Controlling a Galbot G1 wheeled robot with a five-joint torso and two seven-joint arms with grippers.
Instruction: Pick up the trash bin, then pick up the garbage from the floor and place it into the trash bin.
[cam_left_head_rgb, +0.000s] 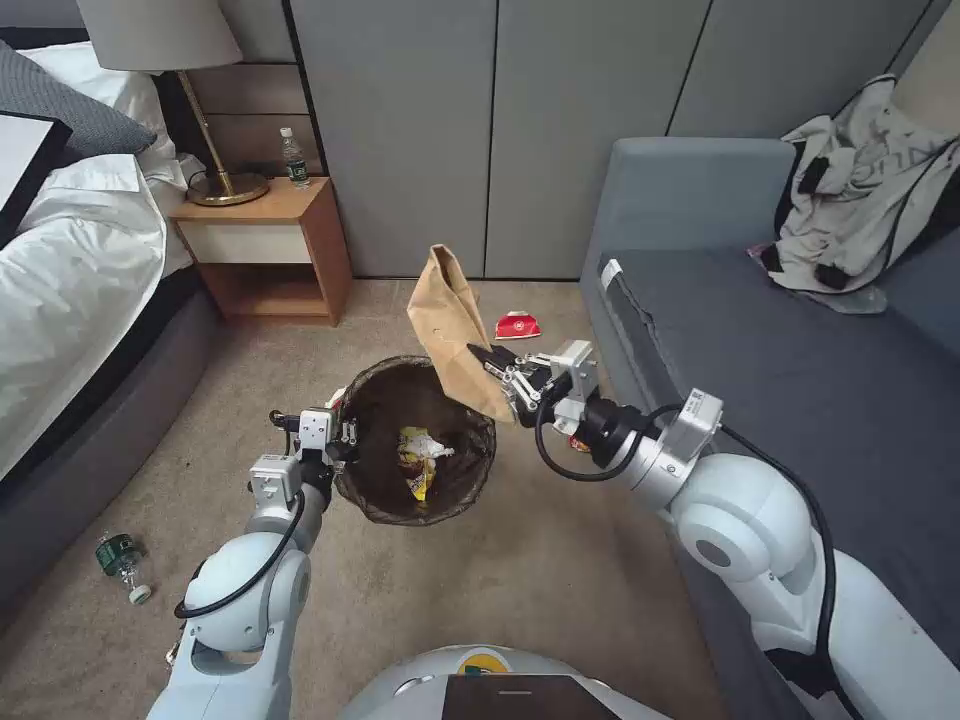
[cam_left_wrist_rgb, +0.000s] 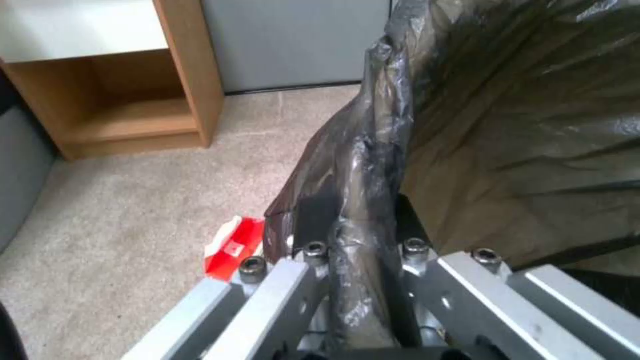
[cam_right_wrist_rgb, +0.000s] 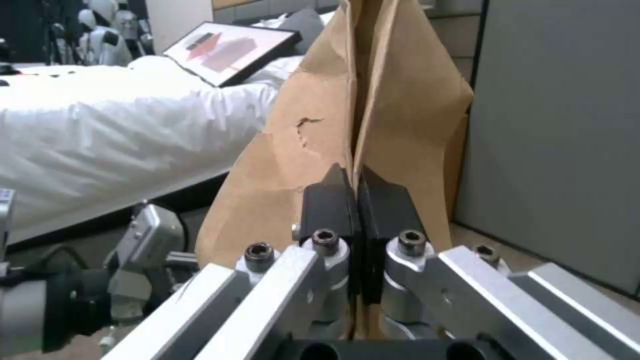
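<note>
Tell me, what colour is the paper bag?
Tan brown; the bag shows best in the right wrist view.

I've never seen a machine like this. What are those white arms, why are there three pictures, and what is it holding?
It is a wheeled robot with two arms, each ending in a pincer. The wide picture comes from a camera on its head, looking down at the carpet; the other two come from cameras on its wrists.

The left pincer is shut on the rim of the round trash bin lined with a dark brown bag, holding it up. The right pincer is shut on a tan paper bag, held over the bin's edge.

Inside the bin lies a yellow snack wrapper. On the carpet lie a red-and-white carton and a small green-labelled bottle.
</note>
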